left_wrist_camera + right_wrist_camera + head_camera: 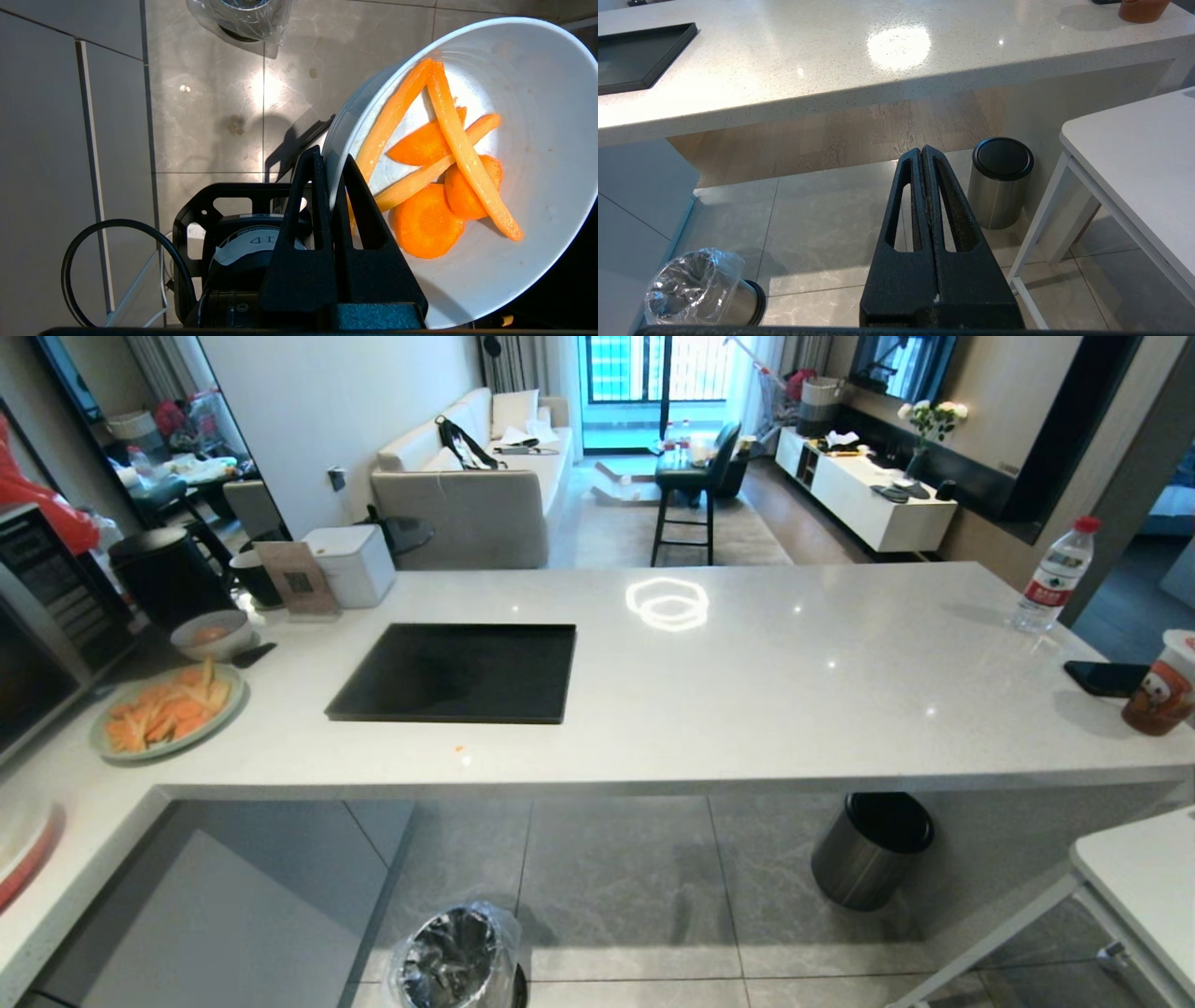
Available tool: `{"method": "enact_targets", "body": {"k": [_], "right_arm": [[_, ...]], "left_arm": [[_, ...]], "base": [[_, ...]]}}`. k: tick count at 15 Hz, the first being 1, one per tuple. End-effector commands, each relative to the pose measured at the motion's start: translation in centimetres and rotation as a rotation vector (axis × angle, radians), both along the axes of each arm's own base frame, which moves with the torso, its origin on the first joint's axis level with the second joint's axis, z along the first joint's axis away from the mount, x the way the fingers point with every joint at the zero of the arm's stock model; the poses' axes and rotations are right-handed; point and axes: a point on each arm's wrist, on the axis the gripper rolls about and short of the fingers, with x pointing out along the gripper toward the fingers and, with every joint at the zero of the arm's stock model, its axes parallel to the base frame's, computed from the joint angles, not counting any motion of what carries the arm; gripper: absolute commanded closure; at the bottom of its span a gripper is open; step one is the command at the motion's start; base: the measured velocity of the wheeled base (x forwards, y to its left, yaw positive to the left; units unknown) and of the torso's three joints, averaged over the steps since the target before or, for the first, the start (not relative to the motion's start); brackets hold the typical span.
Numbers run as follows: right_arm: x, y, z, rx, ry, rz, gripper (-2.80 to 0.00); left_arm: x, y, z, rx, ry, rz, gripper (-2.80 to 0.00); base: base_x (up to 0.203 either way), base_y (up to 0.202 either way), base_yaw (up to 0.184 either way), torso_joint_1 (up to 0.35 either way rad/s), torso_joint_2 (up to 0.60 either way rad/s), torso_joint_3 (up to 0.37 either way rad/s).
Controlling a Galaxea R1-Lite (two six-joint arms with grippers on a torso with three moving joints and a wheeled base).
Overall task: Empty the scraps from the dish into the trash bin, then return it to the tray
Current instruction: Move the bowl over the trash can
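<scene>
My left gripper (329,156) is shut on the rim of the dish (537,93), a glossy white bowl tilted over the tiled floor. The scraps (434,186), orange carrot slices and pale sticks, lie inside it. The trash bin (238,18), lined with a crinkly clear bag, stands on the floor some way ahead of the dish, apart from it. In the head view the trash bin (457,957) is at the bottom edge and the black tray (457,672) lies bare on the white counter. Neither arm shows there. My right gripper (922,150) hangs shut and empty above the floor.
A dark steel bin with a black top (868,849) stands under the counter. A green plate of orange and yellow pieces (168,709) and a beige bowl (213,635) sit at the counter's left. A water bottle (1055,574), phone (1106,677) and cup (1162,686) are on the right. A white side table (1139,877) stands nearby.
</scene>
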Motion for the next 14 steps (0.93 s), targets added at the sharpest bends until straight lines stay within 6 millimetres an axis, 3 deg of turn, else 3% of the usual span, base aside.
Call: {"method": "enact_targets", "body": {"k": [1,14], "right_arm": [[0.01,0.00,0.00,0.001,0.001,0.000,0.00],[0.01,0.00,0.00,0.001,0.001,0.000,0.00]], "left_arm": [[-0.07,-0.01,-0.10,-0.011,0.007,0.007,0.00],[-0.12,-0.01,-0.10,-0.020,0.006,0.013,0.00]], "base": [[0.000,0.000,0.000,-0.110,0.27,0.158],[0.000,0.000,0.000,-0.134,0.35,0.209]]}}
